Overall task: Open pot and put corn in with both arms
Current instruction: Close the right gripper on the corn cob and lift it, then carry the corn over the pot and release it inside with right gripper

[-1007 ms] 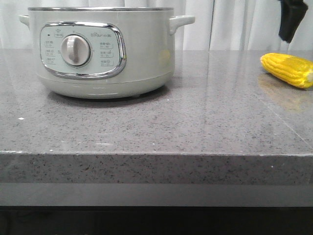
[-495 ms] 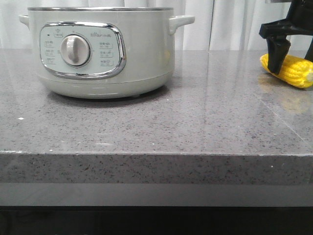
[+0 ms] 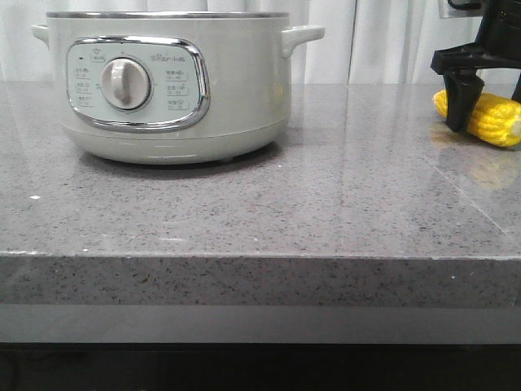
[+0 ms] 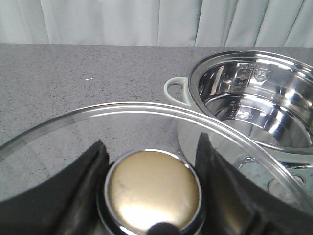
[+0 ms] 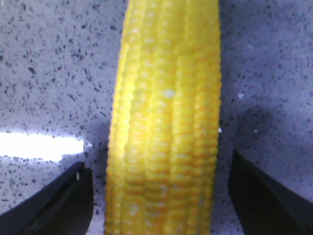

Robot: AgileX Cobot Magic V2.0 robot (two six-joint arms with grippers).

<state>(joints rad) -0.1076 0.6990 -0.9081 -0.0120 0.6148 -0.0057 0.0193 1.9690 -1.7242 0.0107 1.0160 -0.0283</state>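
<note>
pot upper left of front view, lidless, right gripper spread wide either side of corn at right edge, cob cropped, left gripper clamping lid knob, glass lid cut off

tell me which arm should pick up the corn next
Right. The right gripper is open with a finger on each side of the corn, which lies on the counter. The left gripper is shut on the glass lid knob, beside the open pot.
</note>
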